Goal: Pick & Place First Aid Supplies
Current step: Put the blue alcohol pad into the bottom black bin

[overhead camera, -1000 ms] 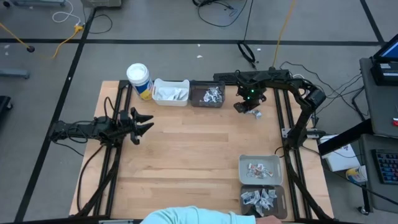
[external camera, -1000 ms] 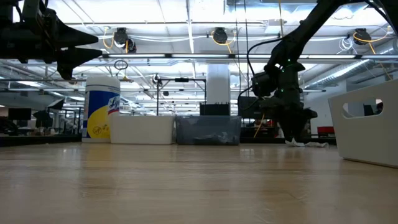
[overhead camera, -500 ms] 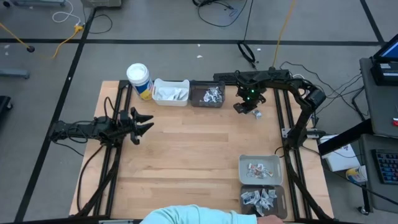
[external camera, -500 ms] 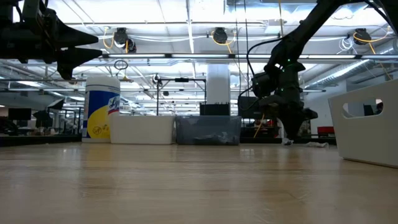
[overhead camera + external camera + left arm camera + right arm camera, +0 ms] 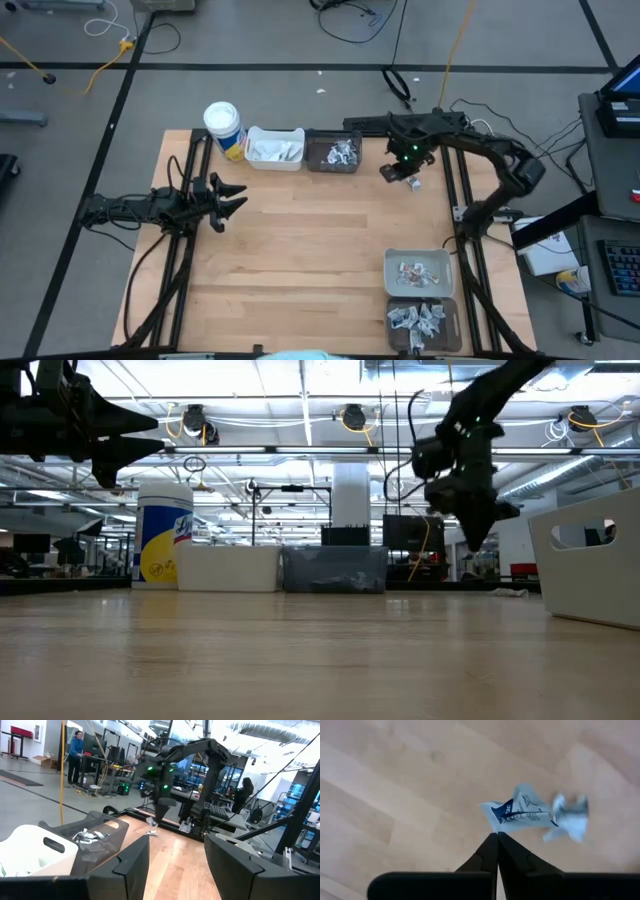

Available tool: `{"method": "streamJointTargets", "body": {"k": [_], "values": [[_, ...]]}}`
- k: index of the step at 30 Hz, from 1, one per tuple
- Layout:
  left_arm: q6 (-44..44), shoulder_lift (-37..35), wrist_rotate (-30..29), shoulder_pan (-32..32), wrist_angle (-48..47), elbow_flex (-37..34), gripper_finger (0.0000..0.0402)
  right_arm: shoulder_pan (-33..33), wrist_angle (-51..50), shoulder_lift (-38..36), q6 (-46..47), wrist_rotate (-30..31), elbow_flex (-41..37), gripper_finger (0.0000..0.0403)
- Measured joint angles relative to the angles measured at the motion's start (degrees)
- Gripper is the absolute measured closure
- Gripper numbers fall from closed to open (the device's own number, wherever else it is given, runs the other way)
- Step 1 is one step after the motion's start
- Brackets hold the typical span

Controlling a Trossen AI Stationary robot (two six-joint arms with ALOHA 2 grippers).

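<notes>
Hovering above a packet (image 5: 520,813) on the table (image 5: 300,250), right gripper (image 5: 497,839) jaws together, left gripper (image 5: 232,198) jaws apart.

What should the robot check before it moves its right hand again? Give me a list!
1. Right hand shut: ok.
2. Small white packet with blue print caught in it: cannot tell; it shows just past the fingertips.
3. Right hand clear of the light wooden table: ok, it hangs above it.
4. Left hand out of the way: ok, open at the table's left side.
5. Dark plastic bin nearby: ok.
</notes>
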Motion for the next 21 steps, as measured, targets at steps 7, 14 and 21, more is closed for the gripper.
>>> {"method": "streamJointTargets", "body": {"k": [7,14,21], "values": [[-0.01,-0.01,-0.01,-0.02,0.01,0.0,0.0206,6.93,-9.46,-10.13,8.76,4.81,0.0,0.0403],[0.0,0.01,0.0,-0.01,0.0,0.0,0.0206,17.21,-15.2,-17.43,23.16,5.2,0.02,0.0403],[0.0,0.01,0.0,0.0,0.0,0.0,0.0206,29.68,-18.19,-18.99,37.0,7.38,0.02,0.0403]]}}
